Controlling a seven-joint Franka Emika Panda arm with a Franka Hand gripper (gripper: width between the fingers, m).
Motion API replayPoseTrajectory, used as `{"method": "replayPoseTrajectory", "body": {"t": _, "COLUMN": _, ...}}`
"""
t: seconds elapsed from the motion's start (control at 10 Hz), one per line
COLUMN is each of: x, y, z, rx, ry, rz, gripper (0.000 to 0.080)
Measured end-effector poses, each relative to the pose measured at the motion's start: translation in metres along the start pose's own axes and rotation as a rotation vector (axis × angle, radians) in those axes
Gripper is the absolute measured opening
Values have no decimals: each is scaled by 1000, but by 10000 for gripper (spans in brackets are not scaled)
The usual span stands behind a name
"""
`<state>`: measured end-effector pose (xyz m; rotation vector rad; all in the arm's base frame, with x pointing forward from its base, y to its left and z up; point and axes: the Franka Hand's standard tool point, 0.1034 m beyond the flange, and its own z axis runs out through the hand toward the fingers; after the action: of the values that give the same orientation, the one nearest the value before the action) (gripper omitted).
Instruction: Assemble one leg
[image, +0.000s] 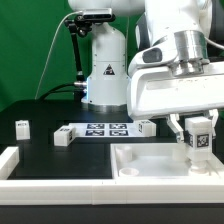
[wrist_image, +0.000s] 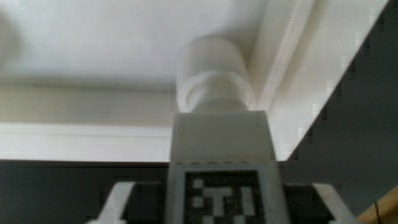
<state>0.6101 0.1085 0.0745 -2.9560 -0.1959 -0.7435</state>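
Note:
My gripper (image: 200, 146) is shut on one leg (image: 200, 138), a small white block with a black-and-white tag facing the camera. It holds the leg upright over the right part of the large white tray-like piece (image: 150, 163). In the wrist view the leg (wrist_image: 221, 150) runs from between my fingers (wrist_image: 121, 203) to a rounded end close to the tray piece's raised rim (wrist_image: 285, 60). I cannot tell whether the end touches the tray piece. My gripper (wrist_image: 222, 205) shows only its fingertips there.
Three more legs lie on the black table: one far on the exterior view's left (image: 22, 126), one beside the marker board (image: 64, 136), one at its other end (image: 146, 126). The marker board (image: 105, 129) lies mid-table. A white rail (image: 60, 184) runs along the front edge.

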Motion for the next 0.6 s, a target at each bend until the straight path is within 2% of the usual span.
{"method": "replayPoseTrajectory", "body": {"t": 0.4, "x": -7, "y": 1, "z": 5, "rx": 0, "ry": -13, "rz": 1, "gripper": 288}}
{"method": "replayPoseTrajectory", "body": {"t": 0.6, "x": -9, "y": -4, "z": 8, "rx": 4, "ry": -10, "rz": -15, "gripper": 288}}
